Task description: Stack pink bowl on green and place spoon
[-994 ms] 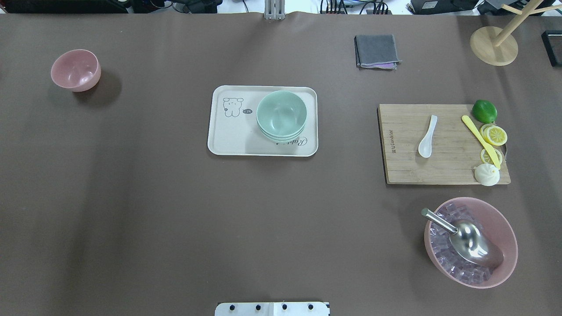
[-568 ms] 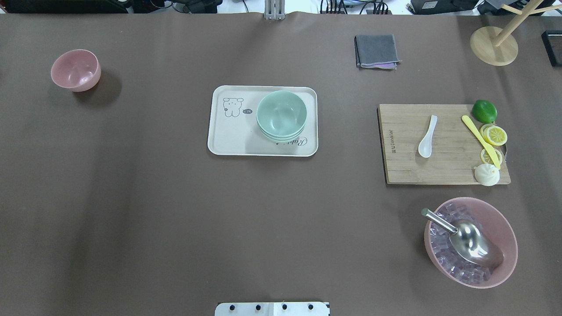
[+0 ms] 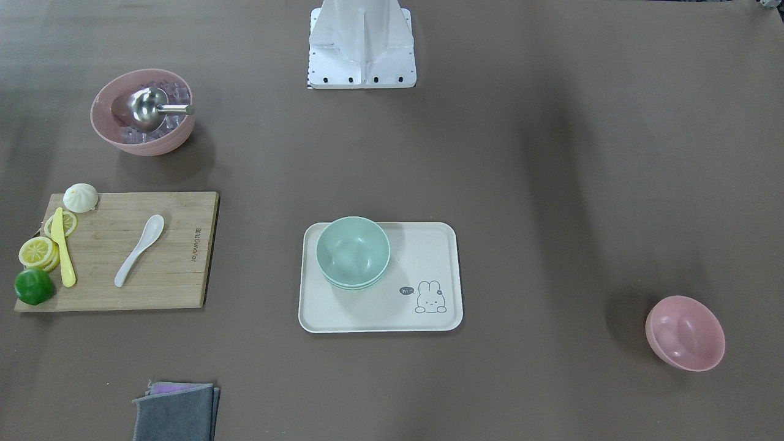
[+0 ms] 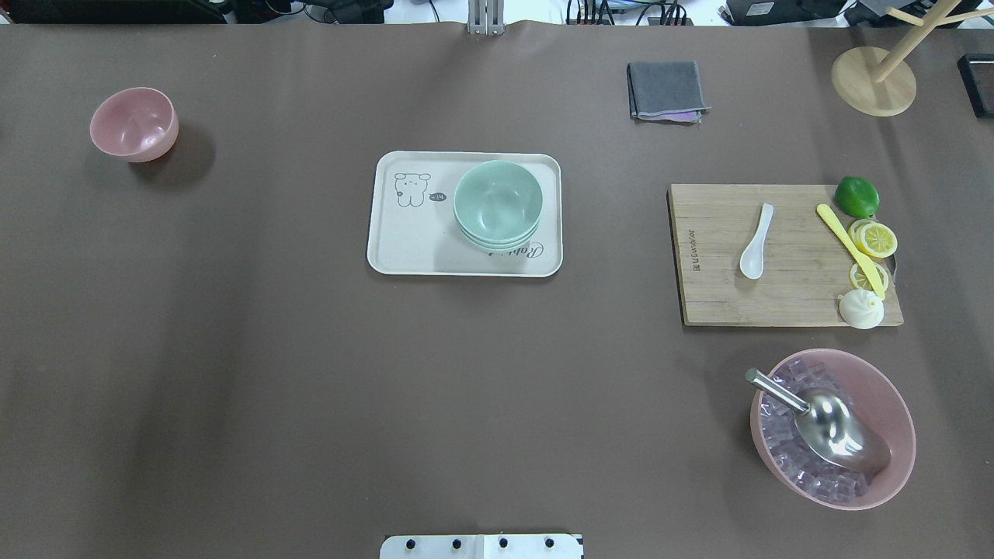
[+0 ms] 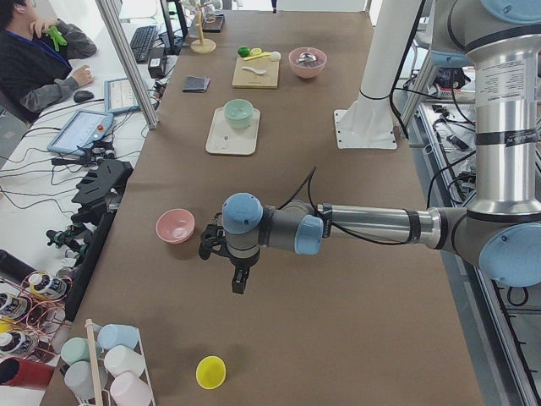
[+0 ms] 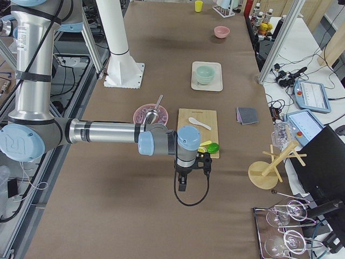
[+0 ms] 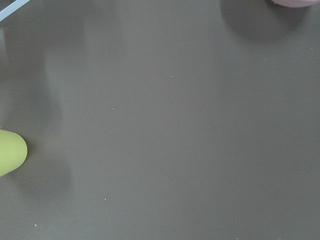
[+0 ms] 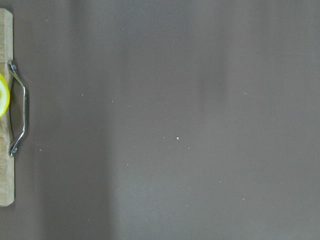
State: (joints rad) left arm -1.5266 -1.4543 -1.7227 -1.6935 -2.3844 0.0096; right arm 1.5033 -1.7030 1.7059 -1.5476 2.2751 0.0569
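Pink bowl sat upright by the tabletop's far edge, left half. Left end effector hung just beside it on the robot's side and was the nearer arm; spread or pressed together, could not tell. Same for the right end effector. Green bowls on tray at centre, bare tabletop between. Spoon on board toward the right edge, handle pointing at the far edge.

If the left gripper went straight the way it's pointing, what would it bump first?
Probably just the bare table. The left gripper points down at it; the pink bowl and yellow cup sit off at the edges of its wrist view.
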